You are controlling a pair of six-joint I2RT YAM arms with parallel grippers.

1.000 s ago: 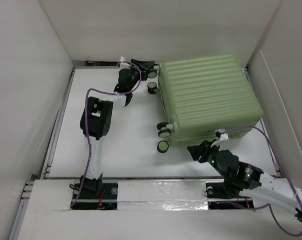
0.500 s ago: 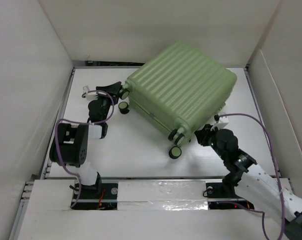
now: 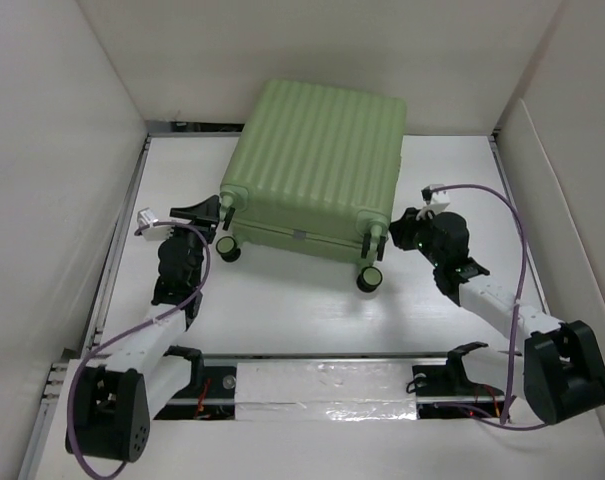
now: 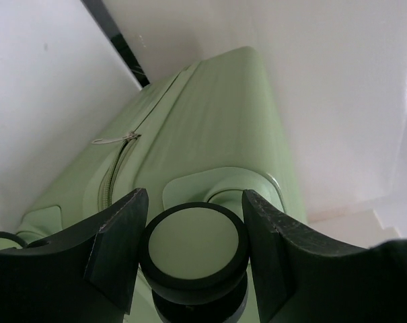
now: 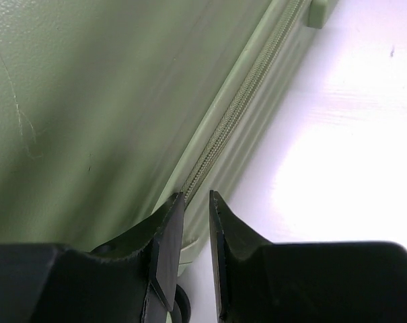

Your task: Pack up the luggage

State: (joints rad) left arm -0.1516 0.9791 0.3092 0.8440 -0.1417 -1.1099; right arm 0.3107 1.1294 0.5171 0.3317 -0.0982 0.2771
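Note:
The luggage is a closed pale green ribbed suitcase lying flat at mid-table, its black caster wheels toward me. My left gripper is at its near left corner. In the left wrist view, the left gripper has both fingers pressed against the sides of one caster wheel, with the luggage rising behind. My right gripper is at the near right corner. In the right wrist view, the right gripper has a narrow gap with nothing in it, tips beside the zipper seam of the luggage.
White enclosure walls stand close on the left, back and right. Three more caster wheels stick out at the suitcase's near edge. Purple cables loop over both arms. A taped strip runs along the near table edge.
The suitcase has swung counterclockwise from the right side to the middle, wheels now facing me. Both arms moved with it. The right jaws have narrowed.

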